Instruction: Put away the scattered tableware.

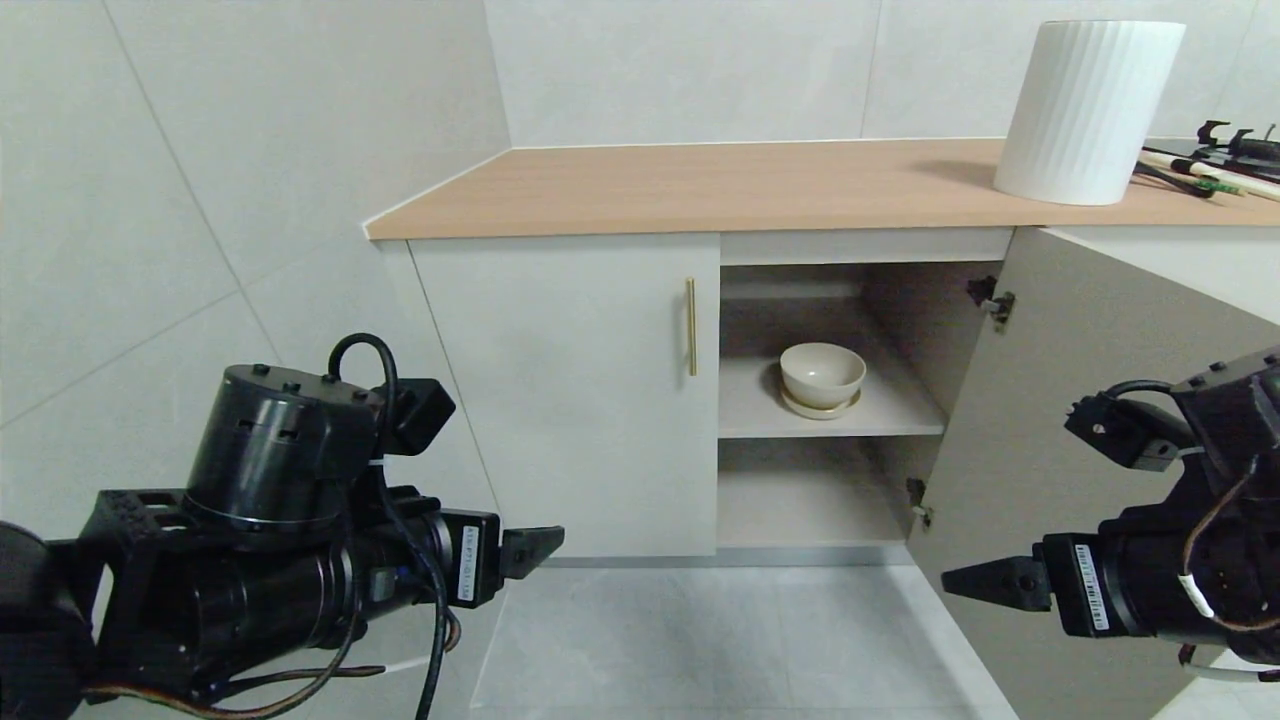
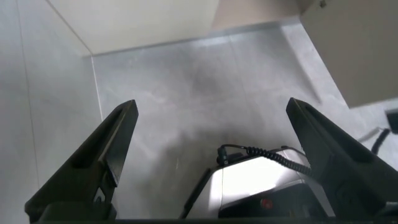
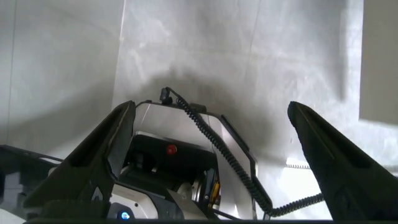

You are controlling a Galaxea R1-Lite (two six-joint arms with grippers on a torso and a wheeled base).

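**Bowl shelved; open door is the hazard**

Head view: round beige ceramic bowl [image 1: 822,373], upright, on a flat beige saucer [image 1: 820,406], upper shelf [image 1: 900,412] of the open white cabinet [image 1: 565,390]. Risk, my read: right gripper [image 1: 965,580] sits low, close by the cabinet's open door [image 1: 1050,420]; a careless swing clips it. The left gripper [image 1: 535,548] is low, in front of the cabinet.

Left wrist view: left gripper spread wide, empty.

Right wrist view: right gripper same, wide and empty.
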